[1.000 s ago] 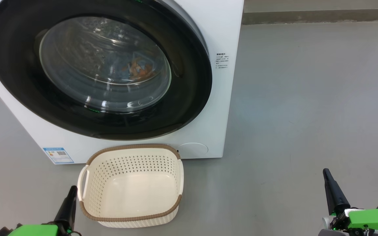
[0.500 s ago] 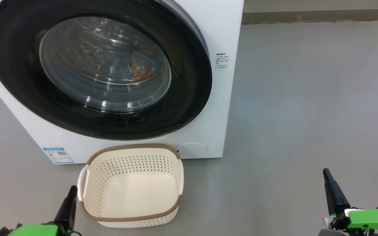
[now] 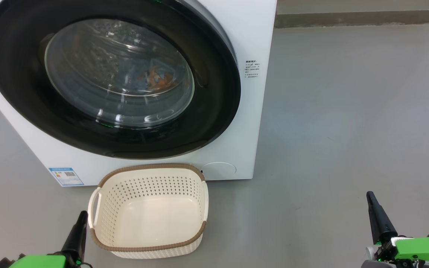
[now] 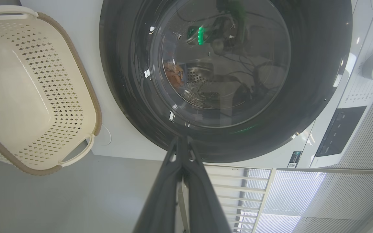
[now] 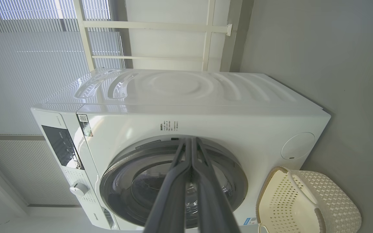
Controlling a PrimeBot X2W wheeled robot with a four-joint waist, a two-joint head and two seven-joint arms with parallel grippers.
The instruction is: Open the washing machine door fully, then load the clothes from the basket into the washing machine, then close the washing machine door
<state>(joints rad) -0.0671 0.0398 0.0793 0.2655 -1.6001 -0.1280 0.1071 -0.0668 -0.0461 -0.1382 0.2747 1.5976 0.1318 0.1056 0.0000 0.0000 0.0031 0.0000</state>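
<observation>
The white washing machine (image 3: 253, 44) stands ahead with its round black door (image 3: 214, 111) shut against the front. Through the glass porthole the clothes (image 3: 156, 80) show as light-blue and orange fabric inside the drum, and the same clothes (image 4: 173, 75) appear in the left wrist view. On the floor before the machine sits the cream basket (image 3: 151, 169), with nothing in it. My left gripper (image 3: 82, 216) is shut, low beside the basket's left handle. My right gripper (image 3: 369, 195) is shut too, far right over bare floor, holding nothing.
Grey floor (image 3: 348, 111) spreads wide to the right of the machine. A low wall base (image 3: 363, 16) runs along the back. A small blue label (image 3: 65, 176) sits at the machine's lower left, and a round cap (image 3: 219, 169) lies behind the basket.
</observation>
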